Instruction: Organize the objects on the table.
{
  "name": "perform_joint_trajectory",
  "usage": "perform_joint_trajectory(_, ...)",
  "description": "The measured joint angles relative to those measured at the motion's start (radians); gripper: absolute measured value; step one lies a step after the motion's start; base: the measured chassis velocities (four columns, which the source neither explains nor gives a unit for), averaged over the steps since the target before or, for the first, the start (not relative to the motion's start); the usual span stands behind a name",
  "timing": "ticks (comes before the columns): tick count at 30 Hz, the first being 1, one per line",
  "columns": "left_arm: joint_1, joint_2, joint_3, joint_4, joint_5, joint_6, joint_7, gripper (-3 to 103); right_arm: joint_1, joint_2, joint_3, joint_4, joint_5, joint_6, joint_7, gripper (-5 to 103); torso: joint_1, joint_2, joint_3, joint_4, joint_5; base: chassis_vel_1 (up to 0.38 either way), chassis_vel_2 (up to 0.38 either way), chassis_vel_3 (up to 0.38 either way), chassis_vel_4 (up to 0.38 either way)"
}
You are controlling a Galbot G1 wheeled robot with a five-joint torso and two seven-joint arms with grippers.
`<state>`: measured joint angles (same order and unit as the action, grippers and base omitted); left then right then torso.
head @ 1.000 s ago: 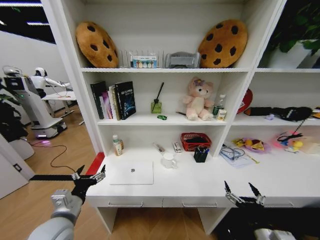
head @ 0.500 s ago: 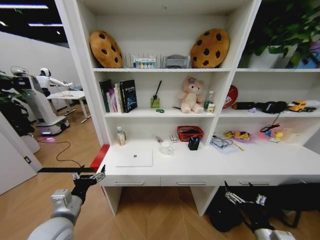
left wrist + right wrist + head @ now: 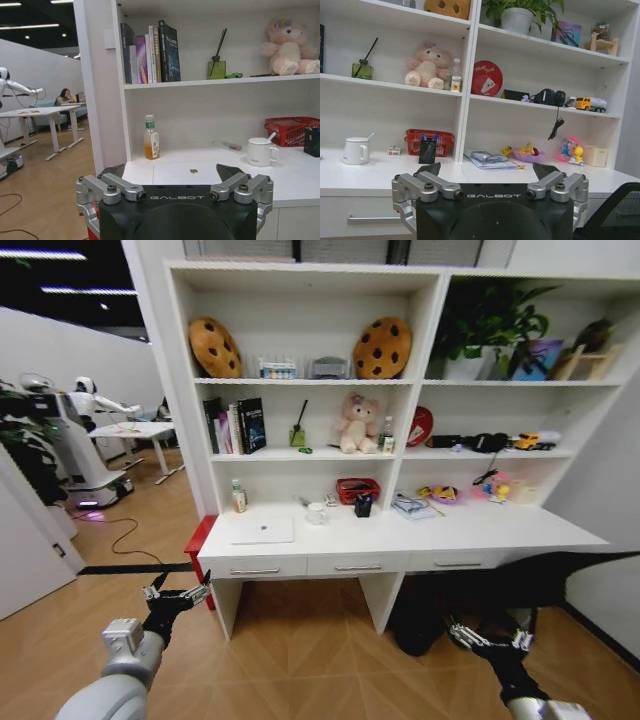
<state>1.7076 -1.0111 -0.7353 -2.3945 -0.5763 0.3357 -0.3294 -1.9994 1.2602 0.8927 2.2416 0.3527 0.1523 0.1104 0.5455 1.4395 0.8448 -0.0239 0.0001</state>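
Note:
The long white table stands some way off across the wooden floor, joined to white shelving. A thin silver laptop lies shut on its left part, also seen as the laptop in the left wrist view. A small clear water bottle stands on the shelf beside the teddy, and a tiny green toy lies near the reed diffuser. My left gripper hangs open and empty low at the left, short of the desk's corner. My right gripper is open and empty low at the right.
On the desk stand an orange drink bottle, a white mug, a red basket and a black pen cup. A black chair sits by my right arm. Another robot and a floor cable are at left.
The whole view has drawn back: the desk and shelves are now farther off and smaller, with more floor in front. Both grippers keep the same open pose.

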Motion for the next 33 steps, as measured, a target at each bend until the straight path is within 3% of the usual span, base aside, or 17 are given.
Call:
perform_joint_trajectory(3, 0.000, 0.000, 0.000, 0.000, 0.000, 0.000, 0.000, 100, 0.001, 0.000, 0.000, 0.000, 0.000, 0.000, 0.000, 100, 0.001, 0.000, 0.000, 0.0014, 0.0001, -0.042, 0.086, 0.126, -0.050)
perform_joint_trajectory(9, 0.000, 0.000, 0.000, 0.000, 0.000, 0.000, 0.000, 100, 0.000, 0.000, 0.000, 0.000, 0.000, 0.000, 0.000, 100, 0.000, 0.000, 0.000, 0.0002, -0.0002, -0.004, 0.012, 0.019, -0.007)
perform_joint_trajectory(33, 0.000, 0.000, 0.000, 0.000, 0.000, 0.000, 0.000, 100, 0.000, 0.000, 0.000, 0.000, 0.000, 0.000, 0.000, 100, -0.001, 0.000, 0.000, 0.0005, -0.0001, 0.008, 0.005, 0.007, 0.006)
